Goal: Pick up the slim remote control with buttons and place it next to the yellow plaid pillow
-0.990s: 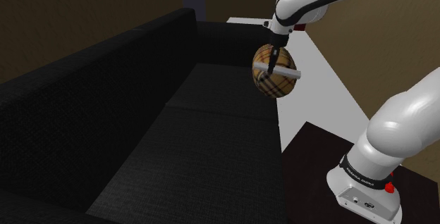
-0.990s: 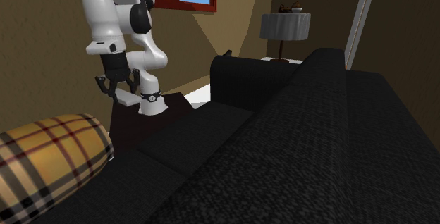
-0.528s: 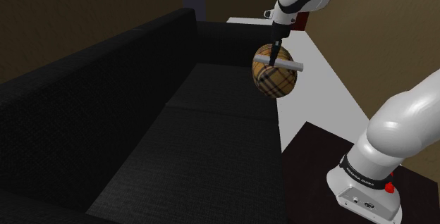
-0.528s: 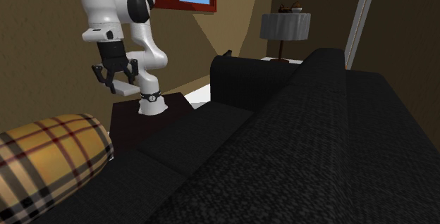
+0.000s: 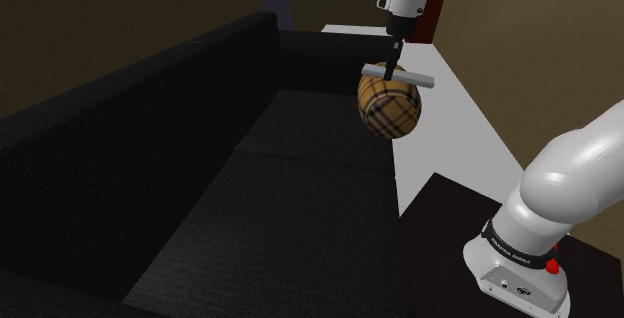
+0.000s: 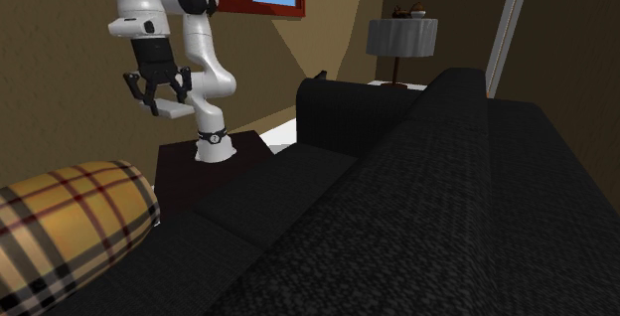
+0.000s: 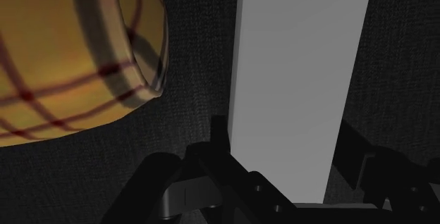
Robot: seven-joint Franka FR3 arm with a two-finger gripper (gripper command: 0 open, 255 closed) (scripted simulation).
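My gripper (image 5: pixel 397 65) is shut on a slim, plain grey remote (image 5: pixel 404 75) and holds it level in the air on my side of the yellow plaid pillow (image 5: pixel 390 107). The pillow rests at the far end of the black sofa seat. In the second exterior view the gripper (image 6: pixel 159 104) hangs with the remote (image 6: pixel 180 109) well above the sofa, and the pillow (image 6: pixel 70 227) lies at the lower left. In the wrist view the black fingers (image 7: pixel 219 142) clasp the grey remote (image 7: pixel 300 82) on both sides, with the pillow (image 7: pixel 70 53) below and to one side.
The black sofa (image 5: pixel 250 186) with a tall backrest fills the shoulder view's left. A white floor strip (image 5: pixel 455 116) runs beside it. My stand (image 5: pixel 520 266) sits on a dark box at lower right. A lamp table (image 6: pixel 402 38) stands behind the sofa.
The gripper has risen with the remote in it, still in front of the pillow. The pillow has not moved.
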